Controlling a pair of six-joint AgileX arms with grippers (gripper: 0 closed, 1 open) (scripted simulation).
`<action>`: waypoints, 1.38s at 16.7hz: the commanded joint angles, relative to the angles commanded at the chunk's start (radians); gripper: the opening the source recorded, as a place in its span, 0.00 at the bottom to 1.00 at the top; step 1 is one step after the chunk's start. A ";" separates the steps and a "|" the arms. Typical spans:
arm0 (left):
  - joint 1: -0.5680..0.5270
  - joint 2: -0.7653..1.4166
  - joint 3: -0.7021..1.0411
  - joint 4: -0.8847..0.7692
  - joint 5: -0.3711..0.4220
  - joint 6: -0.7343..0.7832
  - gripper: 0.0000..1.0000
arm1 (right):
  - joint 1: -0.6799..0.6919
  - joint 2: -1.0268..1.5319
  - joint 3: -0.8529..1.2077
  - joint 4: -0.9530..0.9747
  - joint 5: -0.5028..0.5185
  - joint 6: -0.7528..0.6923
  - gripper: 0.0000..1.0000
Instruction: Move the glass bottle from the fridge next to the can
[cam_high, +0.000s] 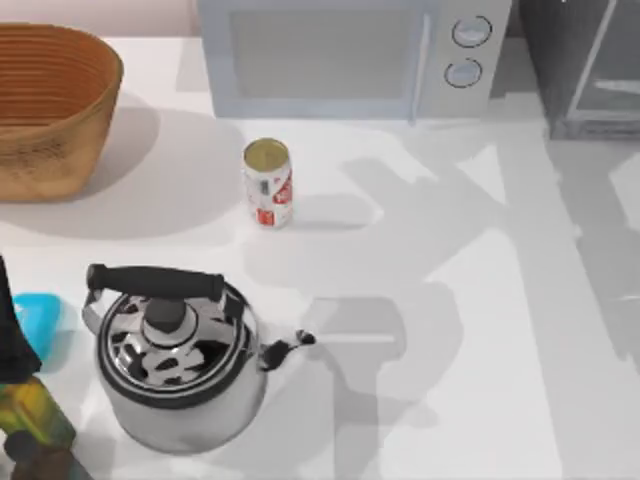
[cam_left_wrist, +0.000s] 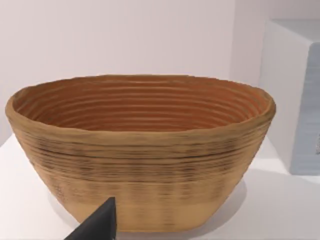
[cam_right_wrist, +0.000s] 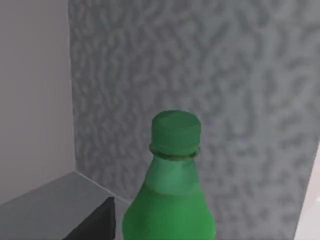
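The glass bottle (cam_right_wrist: 170, 200), translucent green with a green cap, stands upright inside the fridge (cam_right_wrist: 240, 90), in front of its mottled grey inner wall. My right gripper (cam_right_wrist: 150, 232) is open and reaches into the fridge; one dark fingertip (cam_right_wrist: 97, 222) stands just beside the bottle with a thin gap between them. From above, the fridge (cam_high: 590, 70) is at the back right with its glassy door panel. The can (cam_high: 268, 185), white with red markings and a gold top, stands upright in front of the microwave. My left gripper (cam_left_wrist: 150, 232) is open, idle, facing the basket.
A light grey microwave (cam_high: 350, 55) stands at the back middle and a woven basket (cam_high: 50, 110) at the back left. A metal kettle (cam_high: 175, 355) with a black handle sits front left, beside a dark olive bottle (cam_high: 25, 400) and a blue object (cam_high: 40, 315).
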 joint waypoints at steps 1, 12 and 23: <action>0.000 0.000 0.000 0.000 0.000 0.000 1.00 | 0.004 0.085 0.051 0.033 0.041 0.001 1.00; 0.000 0.000 0.000 0.000 0.000 0.000 1.00 | 0.019 0.418 0.271 0.184 0.206 0.012 1.00; 0.000 0.000 0.000 0.000 0.000 0.000 1.00 | -0.092 0.496 0.431 0.105 0.096 0.010 1.00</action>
